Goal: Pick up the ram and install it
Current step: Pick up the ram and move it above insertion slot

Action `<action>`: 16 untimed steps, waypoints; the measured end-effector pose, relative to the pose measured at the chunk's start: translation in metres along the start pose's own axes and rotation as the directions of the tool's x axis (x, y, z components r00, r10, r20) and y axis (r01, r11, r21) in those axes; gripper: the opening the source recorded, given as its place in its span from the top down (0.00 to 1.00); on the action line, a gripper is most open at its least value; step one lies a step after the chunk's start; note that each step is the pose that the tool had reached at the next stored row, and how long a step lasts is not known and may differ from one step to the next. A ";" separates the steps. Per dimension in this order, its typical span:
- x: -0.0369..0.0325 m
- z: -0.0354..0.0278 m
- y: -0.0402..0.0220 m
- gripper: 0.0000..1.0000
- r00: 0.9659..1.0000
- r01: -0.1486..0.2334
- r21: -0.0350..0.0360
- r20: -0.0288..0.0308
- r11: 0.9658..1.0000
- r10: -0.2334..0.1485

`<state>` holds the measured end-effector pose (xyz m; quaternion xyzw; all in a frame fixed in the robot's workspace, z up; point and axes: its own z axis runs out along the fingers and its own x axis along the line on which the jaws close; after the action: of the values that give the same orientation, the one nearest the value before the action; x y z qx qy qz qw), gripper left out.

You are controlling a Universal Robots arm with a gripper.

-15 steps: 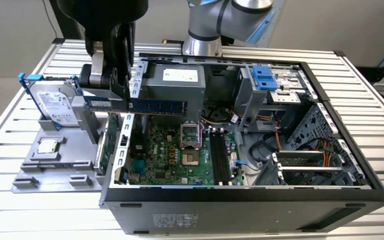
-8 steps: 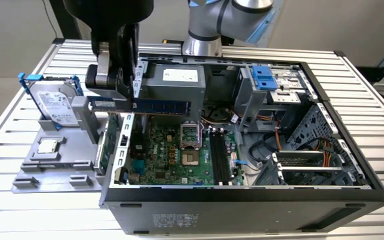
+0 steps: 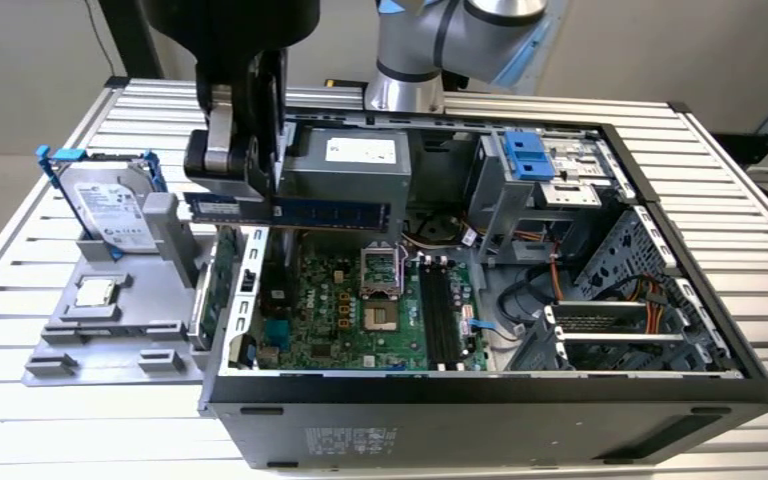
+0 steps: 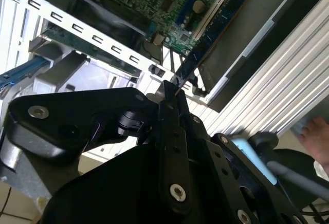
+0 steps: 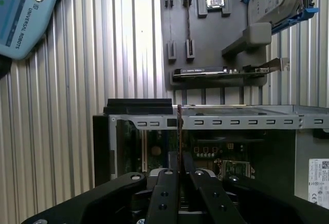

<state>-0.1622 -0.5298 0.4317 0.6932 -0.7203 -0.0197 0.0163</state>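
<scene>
The ram [image 3: 317,212] is a long blue stick held level above the left wall of the open computer case [image 3: 491,385] in the exterior view. My gripper [image 3: 241,195] is shut on the stick a little left of its middle. In both wrist views the ram shows edge-on as a thin dark strip [image 4: 190,62] [image 5: 179,136] running out from between my closed fingers [image 4: 165,106] [image 5: 165,180]. Below lies the green motherboard [image 3: 344,320], with its long black slots [image 3: 440,315] to the right of the processor socket.
A grey fixture tray [image 3: 104,340] stands left of the case, carrying a hard drive [image 3: 111,212] and a processor chip [image 3: 95,292]. A card [image 5: 205,71] rests in the tray. A teach pendant [image 5: 23,13] lies on the slatted table [image 3: 37,250].
</scene>
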 end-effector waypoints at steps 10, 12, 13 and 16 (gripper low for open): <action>-0.0002 -0.0001 -0.0033 1.00 1.000 0.000 0.000 0.000 1.000 0.000; -0.0002 -0.0002 -0.0035 1.00 1.000 0.000 0.000 0.000 1.000 0.000; -0.0002 -0.0001 -0.0035 1.00 1.000 0.000 0.000 0.000 1.000 0.000; -0.0002 -0.0001 -0.0036 1.00 1.000 0.000 0.000 0.000 1.000 0.000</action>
<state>-0.1586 -0.5297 0.4316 0.6931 -0.7203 -0.0197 0.0163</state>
